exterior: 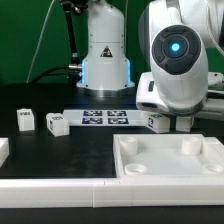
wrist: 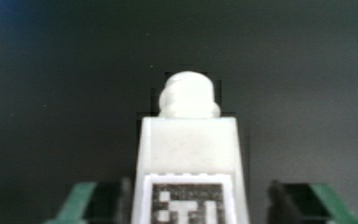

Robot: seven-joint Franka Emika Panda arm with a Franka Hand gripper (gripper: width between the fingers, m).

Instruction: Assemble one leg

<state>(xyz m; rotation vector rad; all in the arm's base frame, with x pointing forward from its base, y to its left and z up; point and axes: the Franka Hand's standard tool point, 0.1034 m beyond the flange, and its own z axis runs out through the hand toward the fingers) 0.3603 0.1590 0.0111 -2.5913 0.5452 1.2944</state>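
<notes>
While our gripper [wrist: 190, 206] closes on the leg [wrist: 190, 140] at its tagged end, just beyond the tabletop slab's [exterior: 165, 160] far edge, we risk it twisting and jamming beside a corner hole [exterior: 192, 147].

We are closing our gripper on the leg [wrist: 190, 140], and its white body is filling the middle of the view over the dark table [wrist: 51, 60]. Taking its black-and-white tag [wrist: 188, 200] as the dial's centre, the rounded peg end [wrist: 190, 95] is pointing to twelve o'clock, while our green fingers [wrist: 91, 203] are flanking it at nine and three.
</notes>
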